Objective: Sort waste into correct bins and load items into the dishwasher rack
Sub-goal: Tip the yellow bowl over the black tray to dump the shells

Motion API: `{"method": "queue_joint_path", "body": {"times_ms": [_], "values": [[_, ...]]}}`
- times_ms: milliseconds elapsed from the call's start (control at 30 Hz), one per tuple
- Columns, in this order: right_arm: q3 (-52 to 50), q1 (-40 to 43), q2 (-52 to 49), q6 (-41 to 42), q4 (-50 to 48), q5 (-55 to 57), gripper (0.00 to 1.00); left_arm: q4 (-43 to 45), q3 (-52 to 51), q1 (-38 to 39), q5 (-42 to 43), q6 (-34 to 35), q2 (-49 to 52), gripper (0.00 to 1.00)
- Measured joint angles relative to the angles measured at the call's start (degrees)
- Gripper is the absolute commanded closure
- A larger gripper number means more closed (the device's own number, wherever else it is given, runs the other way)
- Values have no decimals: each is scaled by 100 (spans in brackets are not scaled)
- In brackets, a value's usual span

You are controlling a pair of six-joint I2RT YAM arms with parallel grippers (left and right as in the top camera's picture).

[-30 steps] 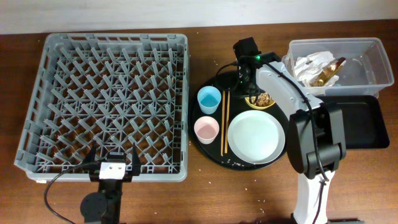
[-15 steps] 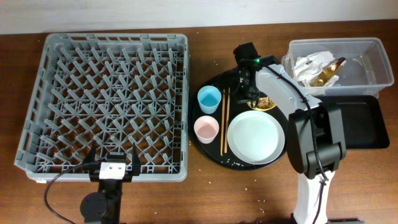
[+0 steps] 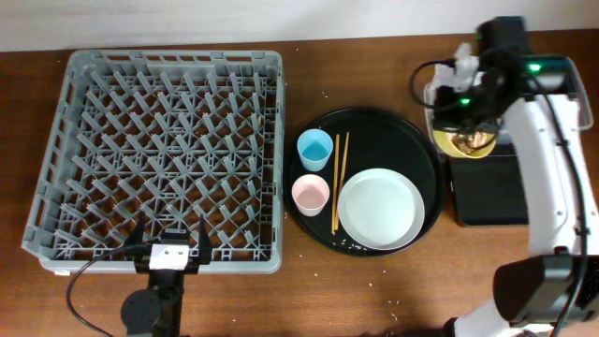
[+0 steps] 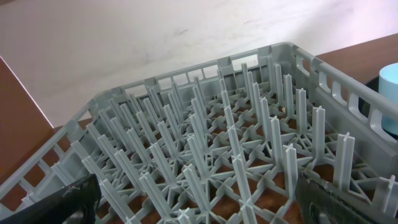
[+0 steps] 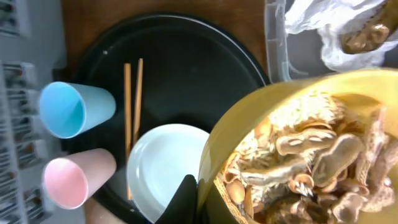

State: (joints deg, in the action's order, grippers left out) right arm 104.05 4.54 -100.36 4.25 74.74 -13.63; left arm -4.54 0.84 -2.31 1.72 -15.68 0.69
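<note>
Peanut shells (image 5: 323, 155) fill the small round yellow bowl (image 3: 471, 142), so my right gripper (image 3: 466, 122) pinches its rim to carry it. The bowl hangs where the black bin (image 3: 491, 192) meets the clear plastic bin (image 5: 273, 43) of paper trash. I think tipping comes next. My left gripper (image 3: 169, 234) waits, fingers spread, by the grey plastic rack (image 3: 56, 140).

Yellow bowl (image 5: 298, 143) cut off right and bottom, clear bin (image 3: 433, 101) largely under the arm (image 3: 550, 140) — blue cup (image 4: 390, 93) clipped at edge.
</note>
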Motion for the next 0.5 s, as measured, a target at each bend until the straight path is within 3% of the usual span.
{"method": "queue_joint_path", "body": {"times_ms": [267, 500], "values": [[-1541, 1963, -9, -1257, -868, -2662, 96, 0, 0, 0, 2, 0, 0, 1], [-3486, 3685, -22, -1543, -2546, -5152, 96, 0, 0, 0, 0, 0, -2, 1]]}}
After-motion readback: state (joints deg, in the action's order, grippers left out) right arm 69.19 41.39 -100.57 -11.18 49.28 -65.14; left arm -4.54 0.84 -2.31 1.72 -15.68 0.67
